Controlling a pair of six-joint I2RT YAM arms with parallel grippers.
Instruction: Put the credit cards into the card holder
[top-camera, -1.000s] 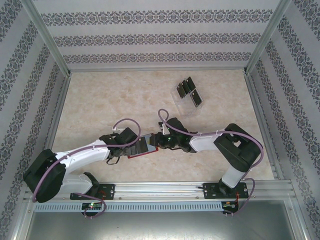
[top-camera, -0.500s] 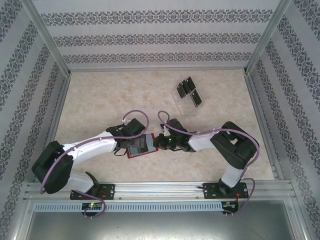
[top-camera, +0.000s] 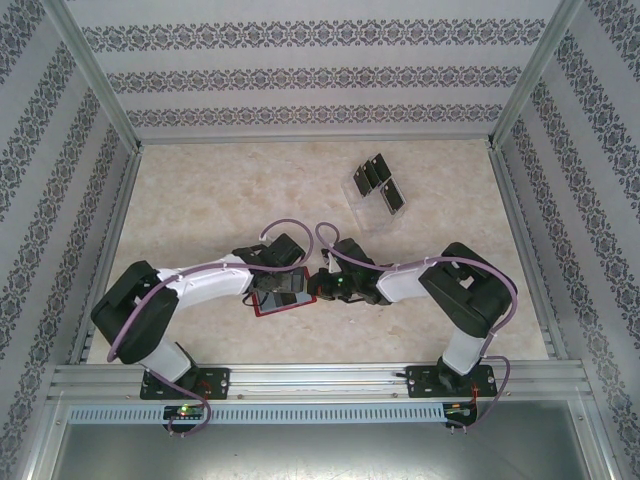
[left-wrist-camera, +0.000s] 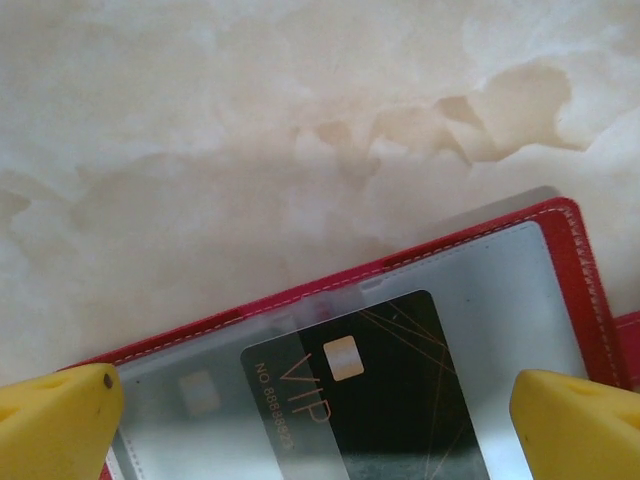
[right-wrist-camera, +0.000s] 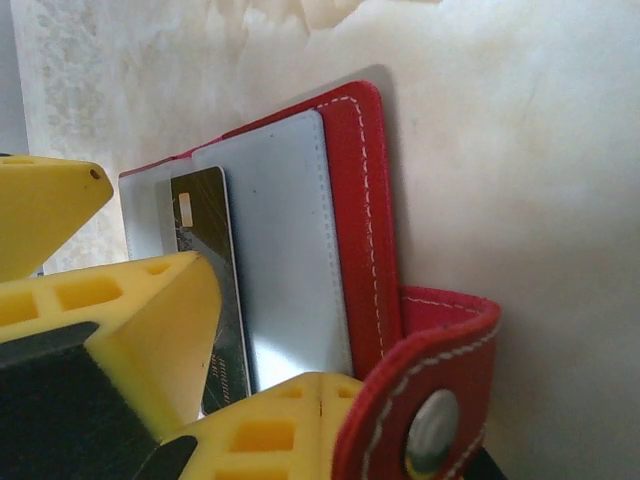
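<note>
Card holder (top-camera: 272, 308) under left arm (top-camera: 200, 280), credit cards (top-camera: 376, 172) in clear stand (top-camera: 368, 208) beyond

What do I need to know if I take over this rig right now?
Left gripper: open, over the card holder.
Right gripper: shut at the holder's snap-tab edge.
Under way: one credit card sits only partly in the open holder's clear pocket.
Left: the other cards stand in the clear stand, far side of the table, not yet moved.

Bright, even, diffuse light; soft shadows.
</note>
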